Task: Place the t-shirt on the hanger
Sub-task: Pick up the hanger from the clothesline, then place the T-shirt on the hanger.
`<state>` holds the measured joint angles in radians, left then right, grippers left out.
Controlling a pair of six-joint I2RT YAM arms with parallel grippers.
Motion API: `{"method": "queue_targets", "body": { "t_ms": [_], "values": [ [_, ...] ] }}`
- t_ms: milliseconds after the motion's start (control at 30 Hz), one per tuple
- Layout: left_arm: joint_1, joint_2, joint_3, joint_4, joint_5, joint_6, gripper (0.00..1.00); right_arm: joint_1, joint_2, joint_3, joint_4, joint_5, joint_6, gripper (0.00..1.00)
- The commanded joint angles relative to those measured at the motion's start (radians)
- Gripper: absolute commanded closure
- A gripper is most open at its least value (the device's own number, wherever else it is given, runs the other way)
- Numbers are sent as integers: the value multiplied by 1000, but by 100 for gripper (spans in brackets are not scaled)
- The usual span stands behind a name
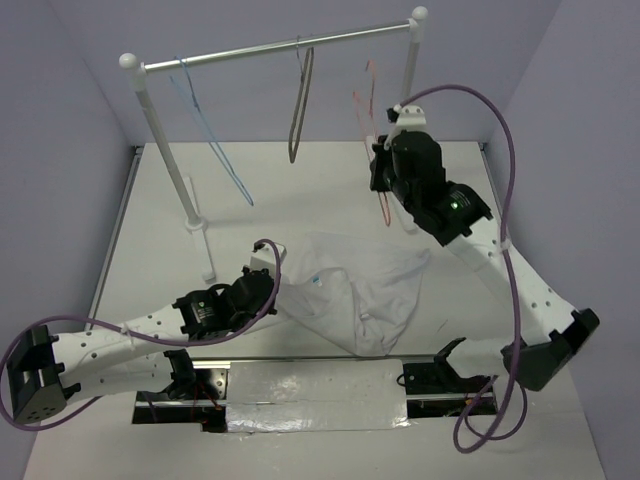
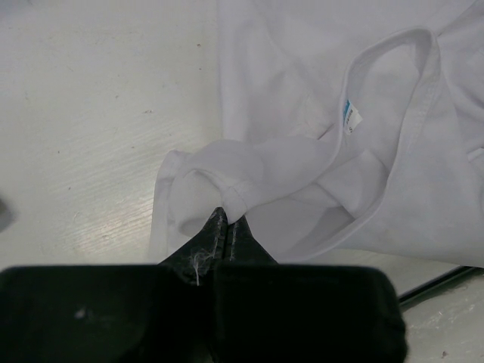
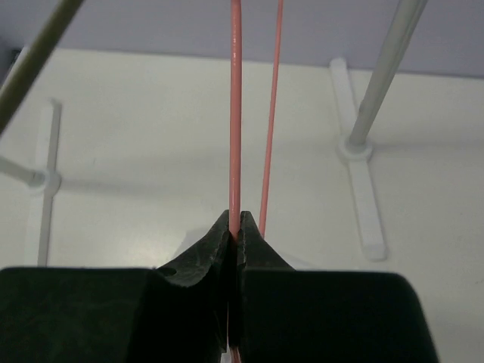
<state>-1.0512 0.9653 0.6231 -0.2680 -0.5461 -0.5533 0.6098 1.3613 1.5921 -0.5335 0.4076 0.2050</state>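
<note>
The white t-shirt point(image 1: 350, 290) lies crumpled on the table in front of the arms, neck opening up, with a small blue label point(image 2: 349, 117) showing. My left gripper point(image 1: 268, 285) is at the shirt's left edge. In the left wrist view it point(image 2: 228, 218) is shut, pinching a rolled fold of the t-shirt point(image 2: 302, 91). The pink-red wire hanger point(image 1: 365, 110) is off the rail, near its right end. My right gripper point(image 1: 383, 168) is raised beside it. In the right wrist view it point(image 3: 235, 223) is shut on one wire of the hanger point(image 3: 235, 113), and a second wire runs just to the right.
A white rack with a metal rail point(image 1: 280, 48) spans the back of the table. A light-blue wire hanger point(image 1: 210, 140) and a grey-brown hanger point(image 1: 300, 100) hang on it. The rack's feet point(image 1: 205, 235) and right post point(image 3: 386, 68) stand on the table. Purple cables loop off both arms.
</note>
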Motion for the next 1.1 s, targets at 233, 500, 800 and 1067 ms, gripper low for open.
{"method": "queue_targets", "body": {
  "t_ms": [233,500,800,1067],
  "values": [
    [132,87,127,6,109,-57,100,115,-551,-659,95,-344,134,100],
    [206,243,263,-59,123,-60,100,343,-760,-831,58,-331,160,100],
    [264,293,362,-143,101,-50,100,409,-944,-925,15,-363,183,100],
    [373,245,389,-201,139,3,100,447,-869,-917,-2,-343,188,100]
  ]
}}
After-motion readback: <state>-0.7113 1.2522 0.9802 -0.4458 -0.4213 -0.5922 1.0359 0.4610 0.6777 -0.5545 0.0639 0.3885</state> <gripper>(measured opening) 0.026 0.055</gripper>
